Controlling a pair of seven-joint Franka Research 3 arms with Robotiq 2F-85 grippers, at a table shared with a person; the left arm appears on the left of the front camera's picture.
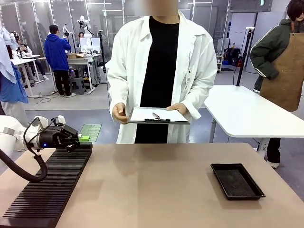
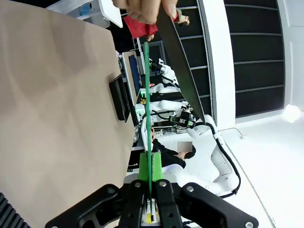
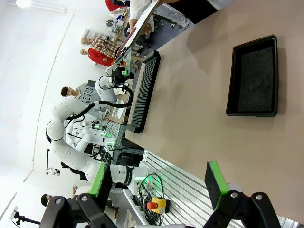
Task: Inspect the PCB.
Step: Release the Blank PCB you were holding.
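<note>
We had the right end effector (image 3: 156,176) hanging above the table (image 1: 152,190), fingers spread wide and holding nothing. Our left arm (image 1: 14,135) reached in low from the left over the far end of a ribbed black rack (image 1: 45,190). The left end effector (image 2: 151,187) was clamped shut on one edge of the green circuit board (image 1: 91,131), which pointed toward the far side. A black tray (image 1: 237,181) lay to the right. Beyond, a person (image 1: 159,71) held a clipboard (image 1: 159,115).

Seen edge-on from the left wrist, so face hidden: thin green rectangular circuit board (image 2: 147,104). Cropped at the near left corner: long black ribbed rack (image 1: 47,185).
</note>
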